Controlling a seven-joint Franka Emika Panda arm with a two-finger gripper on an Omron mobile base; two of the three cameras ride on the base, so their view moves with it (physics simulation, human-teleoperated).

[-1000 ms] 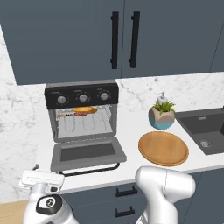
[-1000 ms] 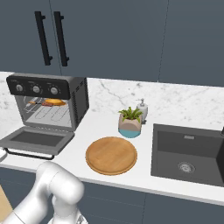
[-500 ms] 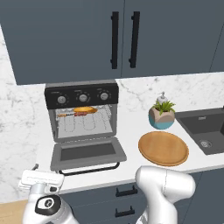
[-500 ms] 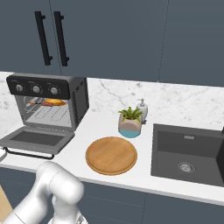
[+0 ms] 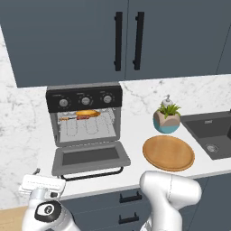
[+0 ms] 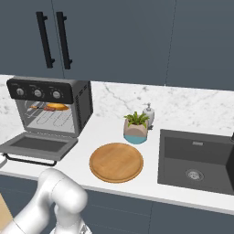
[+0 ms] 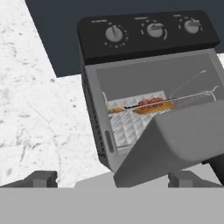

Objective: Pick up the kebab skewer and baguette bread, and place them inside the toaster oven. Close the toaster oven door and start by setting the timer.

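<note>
Gripper (image 7: 112, 178) open, jaws wide apart, low before the oven door (image 7: 175, 140), which hangs open. Beyond it, skewer (image 7: 151, 103) and bread (image 7: 153, 107) lie on the oven (image 7: 144, 39) rack.

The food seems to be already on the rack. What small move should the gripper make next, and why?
Probably rise under the toaster oven door to push it shut. The baguette bread and kebab skewer lie inside the toaster oven, the door hangs open, and the open gripper sits just below its front edge.
</note>
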